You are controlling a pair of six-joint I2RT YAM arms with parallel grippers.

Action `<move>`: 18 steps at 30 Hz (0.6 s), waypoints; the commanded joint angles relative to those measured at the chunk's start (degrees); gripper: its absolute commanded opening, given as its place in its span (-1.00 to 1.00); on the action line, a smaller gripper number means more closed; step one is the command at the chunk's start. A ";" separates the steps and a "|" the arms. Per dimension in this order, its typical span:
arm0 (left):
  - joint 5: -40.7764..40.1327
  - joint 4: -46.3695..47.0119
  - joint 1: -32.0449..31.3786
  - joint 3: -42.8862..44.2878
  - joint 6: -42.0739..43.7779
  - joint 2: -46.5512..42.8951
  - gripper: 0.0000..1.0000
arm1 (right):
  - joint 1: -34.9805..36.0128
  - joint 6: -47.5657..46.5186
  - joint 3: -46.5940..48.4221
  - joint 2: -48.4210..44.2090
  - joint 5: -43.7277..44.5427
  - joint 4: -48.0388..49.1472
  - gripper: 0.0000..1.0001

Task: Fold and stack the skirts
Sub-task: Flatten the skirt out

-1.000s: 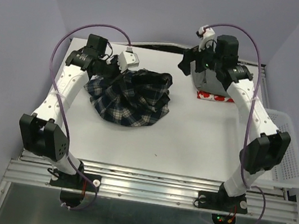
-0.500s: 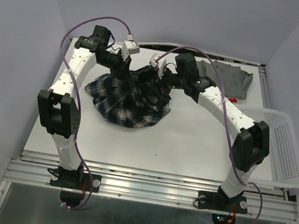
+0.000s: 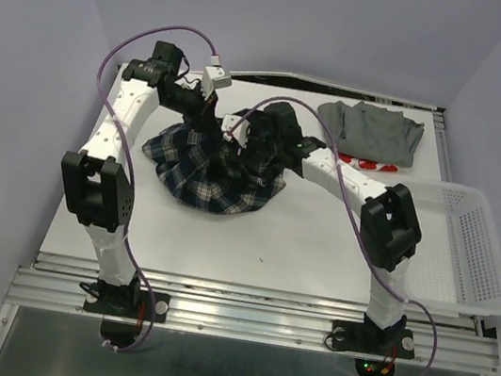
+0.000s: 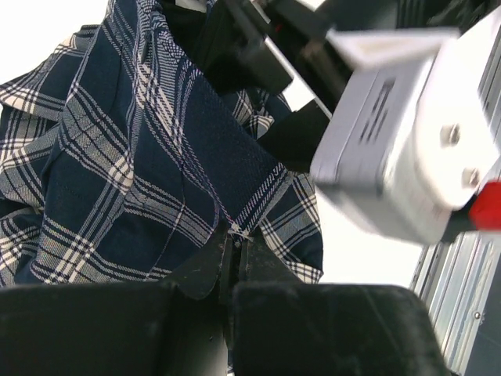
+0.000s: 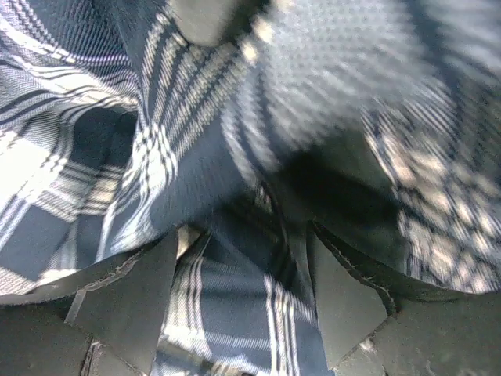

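I see the white table (image 3: 317, 246) carrying the plaid skirt (image 3: 205, 176), bunched left of centre; at the far right corner the grey skirt (image 3: 374, 131) lies over the red-printed skirt (image 3: 373, 166). The mesh basket (image 3: 469, 251) sits at its right edge.

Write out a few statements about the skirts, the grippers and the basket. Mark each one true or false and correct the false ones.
1. The left gripper is shut on the plaid skirt. True.
2. The grey skirt lies inside the basket. False: it lies outside the basket, on top of the red-printed skirt.
3. The right gripper has its fingers apart, with plaid cloth between them. True.
4. The plaid skirt is folded flat. False: it sits in a rumpled heap.
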 commanded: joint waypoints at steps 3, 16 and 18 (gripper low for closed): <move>2.16 0.11 1.16 1.40 -0.77 -2.42 -1.00 | 1.27 -6.84 3.26 4.02 3.69 8.36 0.28; -13.89 13.37 12.58 10.19 -6.75 -7.34 -1.00 | -9.69 -12.21 -3.60 -14.50 6.41 -9.64 -0.99; -16.90 17.92 12.76 7.92 -6.66 -10.14 -1.00 | -12.24 -13.78 -2.29 -16.09 6.41 -13.06 -0.99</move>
